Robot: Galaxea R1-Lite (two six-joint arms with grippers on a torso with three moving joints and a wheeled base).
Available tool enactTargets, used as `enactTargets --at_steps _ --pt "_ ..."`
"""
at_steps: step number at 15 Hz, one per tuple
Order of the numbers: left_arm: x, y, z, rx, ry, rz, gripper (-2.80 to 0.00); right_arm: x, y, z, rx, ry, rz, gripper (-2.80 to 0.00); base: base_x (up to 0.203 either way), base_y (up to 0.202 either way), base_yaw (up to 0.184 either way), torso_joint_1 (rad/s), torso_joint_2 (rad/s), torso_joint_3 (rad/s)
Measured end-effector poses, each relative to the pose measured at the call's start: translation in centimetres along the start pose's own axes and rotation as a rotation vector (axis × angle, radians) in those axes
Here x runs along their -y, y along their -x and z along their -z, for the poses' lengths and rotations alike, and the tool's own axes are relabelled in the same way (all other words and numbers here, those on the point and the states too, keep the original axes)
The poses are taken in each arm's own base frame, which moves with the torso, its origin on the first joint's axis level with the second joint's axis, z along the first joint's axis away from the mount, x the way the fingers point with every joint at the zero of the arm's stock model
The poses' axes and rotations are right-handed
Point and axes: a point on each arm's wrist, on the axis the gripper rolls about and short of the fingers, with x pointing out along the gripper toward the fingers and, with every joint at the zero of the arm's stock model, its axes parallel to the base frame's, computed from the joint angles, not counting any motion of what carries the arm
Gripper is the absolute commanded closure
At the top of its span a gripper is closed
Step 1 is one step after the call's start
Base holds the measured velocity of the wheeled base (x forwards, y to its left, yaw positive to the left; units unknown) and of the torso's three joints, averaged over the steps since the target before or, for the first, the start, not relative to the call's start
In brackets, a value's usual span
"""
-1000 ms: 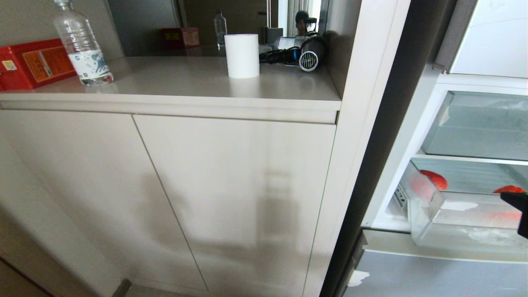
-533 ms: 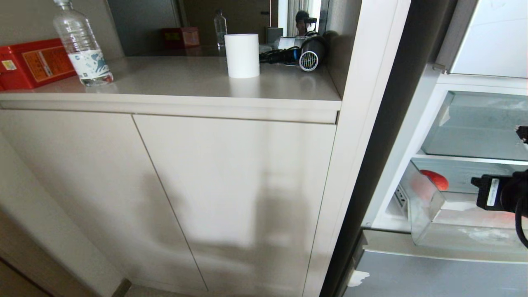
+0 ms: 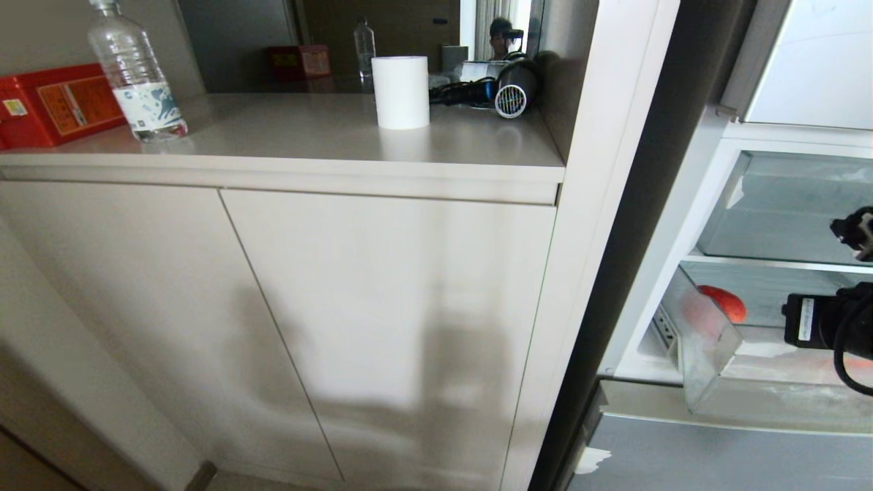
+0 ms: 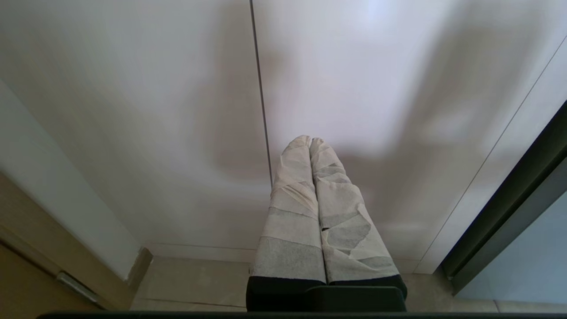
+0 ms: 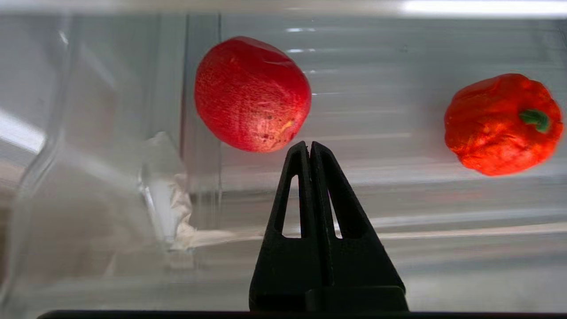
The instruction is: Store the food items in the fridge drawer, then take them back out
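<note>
Right gripper [image 5: 310, 148] risen before fridge drawer [image 3: 709, 382] | fingers clenched, empty | pumpkin-like fruit [image 5: 502, 124] hidden from head view

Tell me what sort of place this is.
Probably a home kitchen or pantry corner: an open fridge with a clear fridge drawer holding a red apple, beside a beige cabinet counter with a water bottle and a hair dryer.

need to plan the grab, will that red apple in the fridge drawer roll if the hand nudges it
Probably. The apple is round and lies loose on the fridge drawer floor, apart from the orange fruit, so a nudge from the shut right hand could roll it. Its skin looks matte, likely not slippery.
</note>
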Motion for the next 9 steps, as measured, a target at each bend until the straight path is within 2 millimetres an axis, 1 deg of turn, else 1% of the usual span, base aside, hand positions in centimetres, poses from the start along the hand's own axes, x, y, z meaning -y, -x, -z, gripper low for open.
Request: enactTargets --at_steps 2,5,9 --pt "0.0 0.0 0.0 0.0 0.0 0.0 0.0 0.1 0.5 0.3 -0.067 0.011 0.001 0.0 0.0 0.0 0.0 0.0 0.0 0.0" --pt "0.0 0.0 0.0 0.0 0.0 0.0 0.0 0.5 2.0 0.6 -0.144 0.032 0.0 0.0 0.0 0.0 0.0 0.0 0.0 0.0" --pt "0.0 0.0 0.0 0.0 0.0 0.0 0.0 1.1 3.6 0.9 -0.178 0.037 0.01 0.0 0.0 0.0 0.0 0.0 0.0 0.0"
